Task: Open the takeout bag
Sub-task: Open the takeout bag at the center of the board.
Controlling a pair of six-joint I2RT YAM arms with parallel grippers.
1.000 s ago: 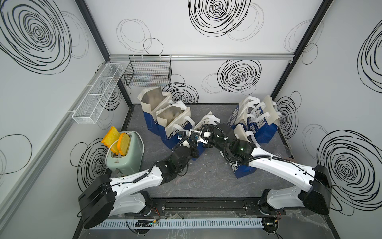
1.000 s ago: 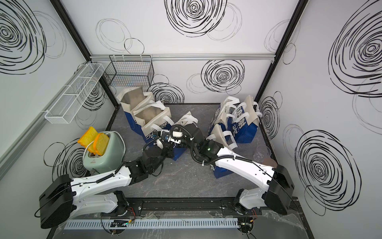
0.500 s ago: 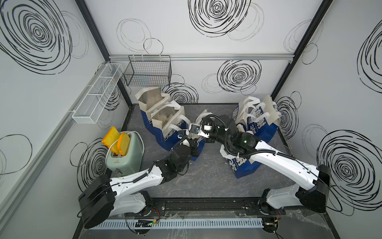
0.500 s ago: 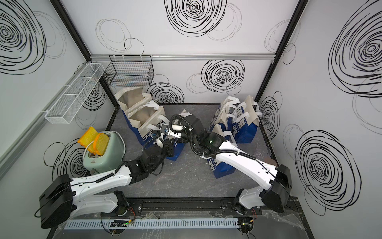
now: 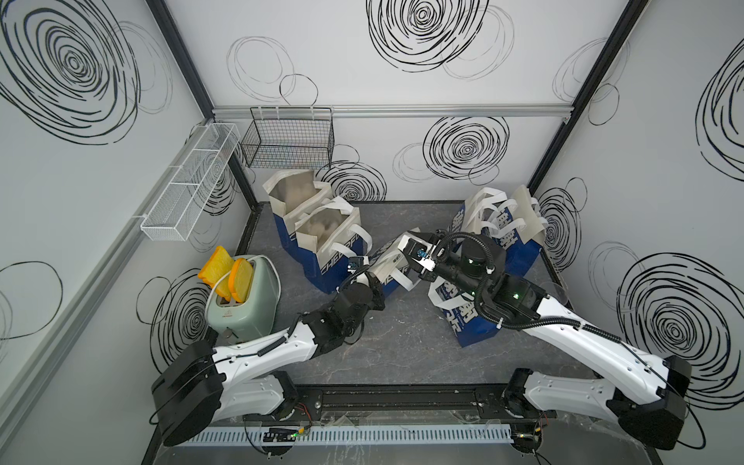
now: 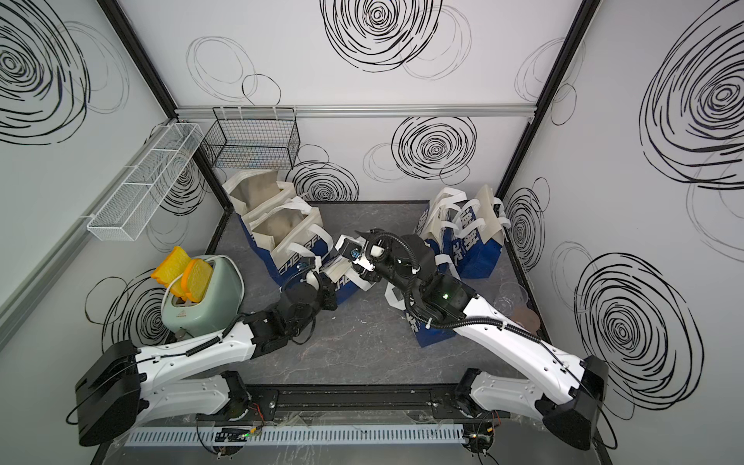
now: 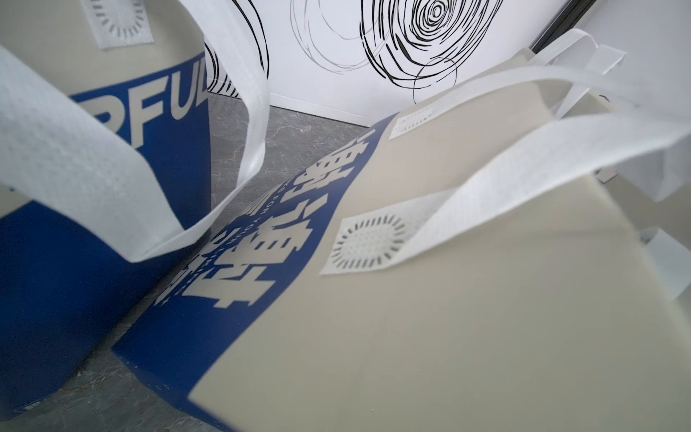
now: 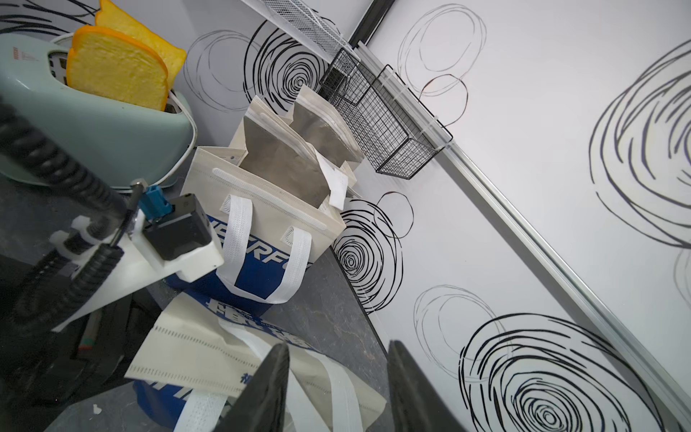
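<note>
L tool [image 5: 378, 277] grips bag [image 7: 448, 318]

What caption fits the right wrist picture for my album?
Open right claw near a closed takeout bag, toaster with bread beyond.

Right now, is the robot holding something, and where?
The left gripper pinches the takeout bag near its beige top edge; the right gripper is open, holding nothing.

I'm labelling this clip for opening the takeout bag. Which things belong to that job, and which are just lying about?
In the job: the tilted blue-and-beige takeout bag with white handles between the arms; left gripper; right gripper.

Lying about: two already opened blue-and-beige bags; bunched bags at the right wall; mint-green toaster holding yellow toast; black wire basket; white mesh shelf.
</note>
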